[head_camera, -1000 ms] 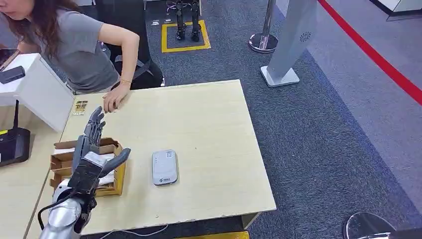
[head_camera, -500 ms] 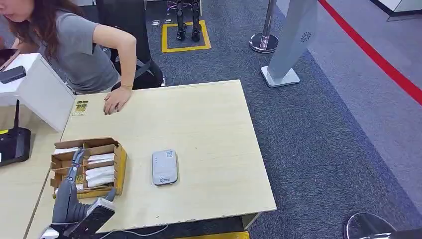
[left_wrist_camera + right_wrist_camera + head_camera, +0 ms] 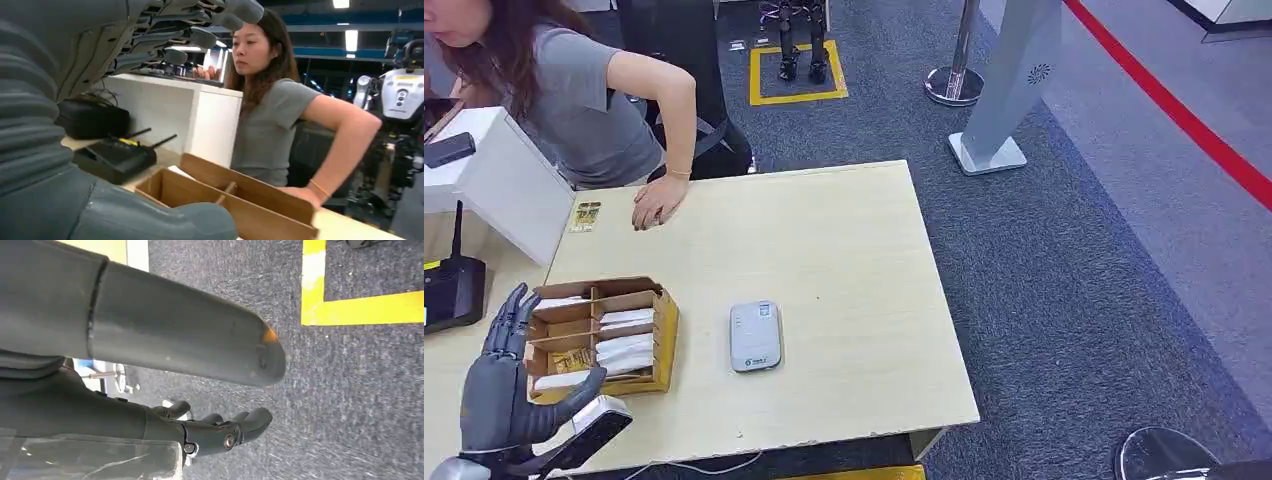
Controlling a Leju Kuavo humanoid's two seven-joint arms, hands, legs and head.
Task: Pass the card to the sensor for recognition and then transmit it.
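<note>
Cardboard box (image 3: 602, 338) at lower left is holding thin, stiff, slippery cards (image 3: 625, 348) — pinch an edge — left hand (image 3: 509, 385) is hovering open, empty.

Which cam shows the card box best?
Head view: the whole cardboard box from above, dividers and white cards visible. Left wrist view catches just its wooden-brown walls side-on, contents hidden. Right wrist view faces the carpet.

The person (image 3: 574, 95) is cut off at the upper left edge, and the left hand (image 3: 509, 390) at the bottom edge.
</note>
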